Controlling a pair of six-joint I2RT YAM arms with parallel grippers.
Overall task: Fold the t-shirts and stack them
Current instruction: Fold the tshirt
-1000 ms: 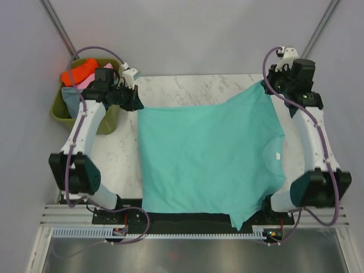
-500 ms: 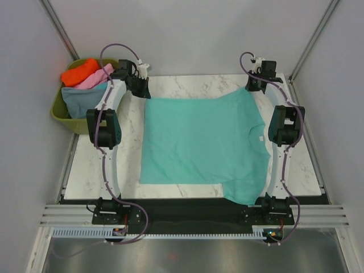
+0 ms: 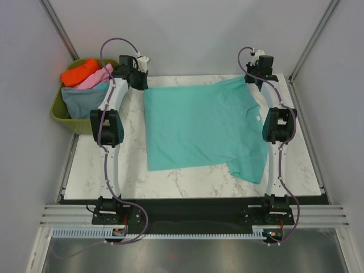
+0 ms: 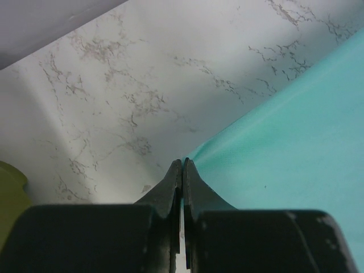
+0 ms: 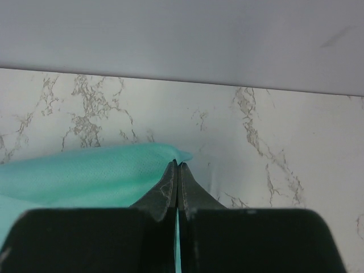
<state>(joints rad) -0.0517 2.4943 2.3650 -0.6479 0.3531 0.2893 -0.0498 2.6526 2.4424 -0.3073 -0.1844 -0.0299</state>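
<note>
Two arms reach from their bases at the near edge of a white marbled surface (image 3: 187, 182), both stretched out to its far side. Between them a teal-green t-shirt (image 3: 199, 128) lies spread flat, running from the two end effectors back toward the near edge. Its collar points to the right-hand arm, and one sleeve trails nearest the bases on that side, well short of the right end effector.

At the far left corner of the cloth, the left end effector (image 4: 182, 165) has its fingers pressed together on the very tip of the shirt's hem corner. Seen from the wrist, the cloth fans away to its right and bare marble lies ahead and to its left.

At the far right corner, the right end effector (image 5: 177, 166) is likewise closed, pinching the tip of the shirt, with a sliver of teal showing between its fingers. The fabric bunches to its left, and bare marble runs ahead to a pale wall (image 5: 182, 40).

Just left of the left end effector, on the surface, sits an olive-green tub (image 3: 60, 114). It holds an orange t-shirt (image 3: 79, 71), a pink t-shirt (image 3: 98, 76) and a slate blue-grey t-shirt (image 3: 82, 99), heaped together.
</note>
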